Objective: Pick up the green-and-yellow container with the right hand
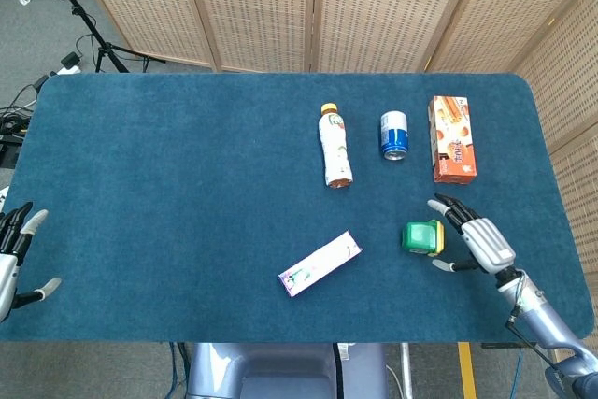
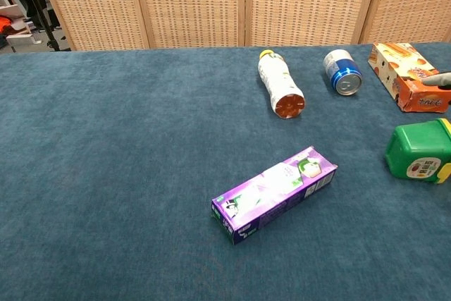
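Observation:
The green-and-yellow container [image 1: 422, 237] lies on its side on the blue table, at the right in the head view and at the right edge of the chest view [image 2: 420, 151]. My right hand [image 1: 478, 242] sits just right of it with fingers spread, holding nothing, a small gap between fingertips and container. In the chest view only a fingertip [image 2: 438, 79] shows at the right edge. My left hand [image 1: 13, 254] hangs off the table's left edge, fingers apart and empty.
A lying drink bottle [image 1: 334, 147], a blue can [image 1: 394, 135] and an orange snack box [image 1: 451, 138] lie beyond the container. A purple box [image 1: 320, 263] lies to its left near the front edge. Folding screens stand behind the table.

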You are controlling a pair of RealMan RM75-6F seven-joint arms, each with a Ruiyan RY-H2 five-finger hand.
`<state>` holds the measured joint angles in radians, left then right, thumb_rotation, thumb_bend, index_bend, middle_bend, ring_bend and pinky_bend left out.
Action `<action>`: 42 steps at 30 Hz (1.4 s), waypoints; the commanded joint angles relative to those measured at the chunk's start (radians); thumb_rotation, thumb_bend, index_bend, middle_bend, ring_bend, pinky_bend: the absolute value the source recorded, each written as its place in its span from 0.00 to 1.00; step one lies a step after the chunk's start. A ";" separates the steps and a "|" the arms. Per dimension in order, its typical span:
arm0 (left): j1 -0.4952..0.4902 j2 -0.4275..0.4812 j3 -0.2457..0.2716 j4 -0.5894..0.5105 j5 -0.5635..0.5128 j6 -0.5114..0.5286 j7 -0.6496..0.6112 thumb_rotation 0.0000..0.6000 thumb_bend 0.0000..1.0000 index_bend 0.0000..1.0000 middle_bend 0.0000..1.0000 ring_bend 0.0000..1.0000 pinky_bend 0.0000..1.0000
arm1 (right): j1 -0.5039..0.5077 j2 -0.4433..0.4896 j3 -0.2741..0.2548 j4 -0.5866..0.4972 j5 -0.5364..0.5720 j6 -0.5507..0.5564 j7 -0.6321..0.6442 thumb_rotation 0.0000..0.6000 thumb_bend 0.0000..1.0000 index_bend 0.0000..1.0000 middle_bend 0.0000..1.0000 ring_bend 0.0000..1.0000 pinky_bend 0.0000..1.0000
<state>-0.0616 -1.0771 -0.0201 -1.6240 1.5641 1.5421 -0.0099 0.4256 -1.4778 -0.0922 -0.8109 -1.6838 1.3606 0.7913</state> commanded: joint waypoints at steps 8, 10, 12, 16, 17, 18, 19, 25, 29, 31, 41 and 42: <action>0.006 0.006 0.002 0.002 0.011 0.016 -0.019 1.00 0.00 0.00 0.00 0.00 0.00 | 0.041 0.242 0.047 -0.441 0.018 -0.047 -0.403 1.00 0.00 0.00 0.00 0.00 0.07; 0.006 0.007 0.003 0.004 0.014 0.016 -0.026 1.00 0.00 0.00 0.00 0.00 0.00 | 0.075 0.274 0.063 -0.561 0.045 -0.129 -0.531 1.00 0.00 0.00 0.00 0.00 0.07; 0.004 0.010 0.003 0.006 0.014 0.013 -0.032 1.00 0.00 0.00 0.00 0.00 0.00 | 0.110 0.277 0.095 -0.642 0.104 -0.212 -0.644 1.00 0.00 0.00 0.00 0.00 0.07; 0.004 0.013 0.000 0.008 0.008 0.010 -0.042 1.00 0.00 0.00 0.00 0.00 0.00 | 0.155 0.274 0.137 -0.719 0.206 -0.323 -0.796 1.00 0.00 0.02 0.01 0.00 0.07; 0.004 0.013 0.000 0.008 0.006 0.010 -0.043 1.00 0.00 0.00 0.00 0.00 0.00 | 0.163 0.273 0.143 -0.729 0.226 -0.342 -0.823 1.00 0.00 0.04 0.02 0.00 0.07; 0.003 0.014 -0.001 0.008 0.005 0.010 -0.044 1.00 0.00 0.00 0.00 0.00 0.00 | 0.177 0.269 0.154 -0.743 0.265 -0.374 -0.875 1.00 0.00 0.06 0.03 0.00 0.07; 0.003 0.014 -0.001 0.008 0.005 0.008 -0.045 1.00 0.00 0.00 0.00 0.00 0.00 | 0.186 0.262 0.163 -0.751 0.294 -0.393 -0.914 1.00 0.00 0.06 0.05 0.00 0.07; -0.001 0.017 -0.002 0.010 -0.003 -0.002 -0.052 1.00 0.00 0.00 0.00 0.00 0.00 | 0.218 0.215 0.195 -0.749 0.416 -0.428 -1.091 1.00 0.05 0.16 0.16 0.00 0.07; -0.002 0.019 -0.006 0.012 -0.011 -0.005 -0.059 1.00 0.00 0.00 0.00 0.00 0.00 | 0.229 0.208 0.194 -0.754 0.482 -0.450 -1.174 1.00 0.05 0.19 0.19 0.00 0.07; -0.003 0.020 -0.006 0.013 -0.013 -0.009 -0.060 1.00 0.00 0.00 0.00 0.00 0.00 | 0.239 0.220 0.189 -0.773 0.537 -0.471 -1.236 1.00 0.05 0.19 0.18 0.00 0.07; -0.005 0.014 -0.005 0.011 -0.013 -0.013 -0.043 1.00 0.00 0.00 0.00 0.00 0.00 | 0.285 0.265 0.164 -0.850 0.721 -0.515 -1.394 1.00 0.05 0.19 0.17 0.00 0.07; -0.005 0.014 -0.005 0.011 -0.014 -0.013 -0.043 1.00 0.00 0.00 0.00 0.00 0.00 | 0.292 0.265 0.160 -0.852 0.738 -0.518 -1.410 1.00 0.05 0.19 0.18 0.00 0.07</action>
<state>-0.0668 -1.0632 -0.0256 -1.6131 1.5502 1.5291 -0.0527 0.7029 -1.2177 0.0764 -1.6543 -0.9716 0.8535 -0.5930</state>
